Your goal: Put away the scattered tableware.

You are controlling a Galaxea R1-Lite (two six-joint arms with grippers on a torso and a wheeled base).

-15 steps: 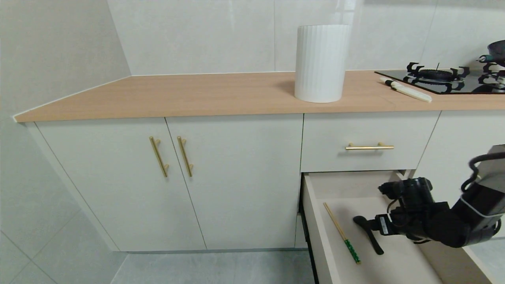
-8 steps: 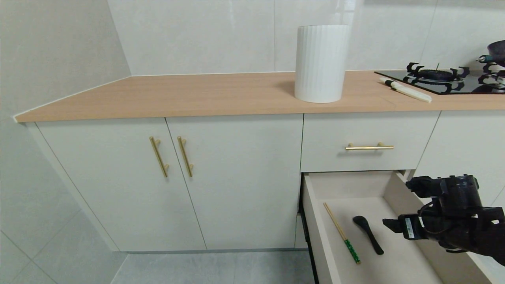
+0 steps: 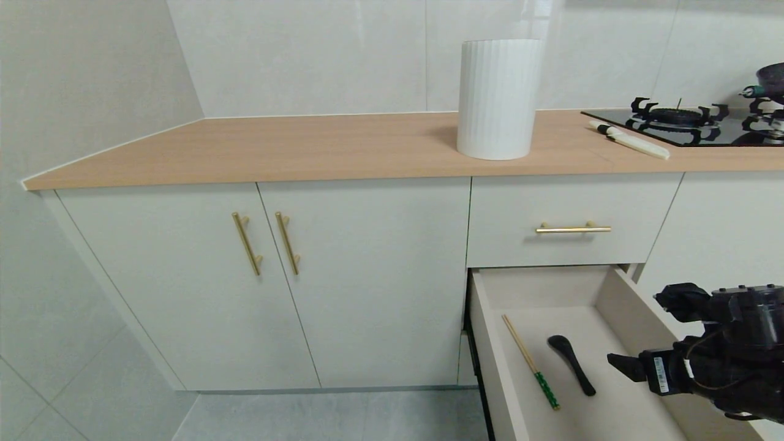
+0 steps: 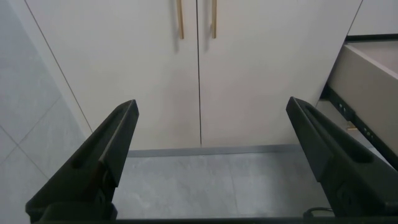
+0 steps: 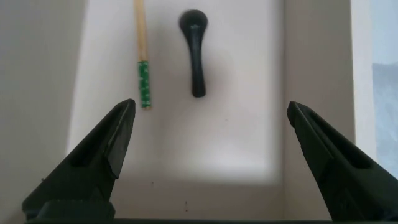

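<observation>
The right hand (image 3: 643,334) hung over the right side of the open drawer (image 3: 490,349), its fingers spread wide apart and holding nothing. Below it, on the drawer's floor, a black spoon (image 3: 571,362) lay with its bowl toward the drawer's back. A pair of wooden chopsticks (image 3: 530,361) with green-patterned ends lay just beside the spoon, nearer the drawer's left wall, not touching it. In the right wrist view the same hand (image 5: 208,155) looked down at a slant on the spoon (image 5: 194,50) and chopsticks (image 5: 142,53).

The left hand (image 4: 208,155), fingers also apart and empty, faced the double cabinet doors (image 4: 199,68) left of the drawer, low near the floor.

Above the drawer a second drawer (image 3: 569,208) was closed. On the wooden surface (image 3: 306,147) over it stood a white ribbed canister (image 3: 499,98), and to the right of that lay a white-bladed knife (image 3: 631,139) by the gas hob (image 3: 686,122).
</observation>
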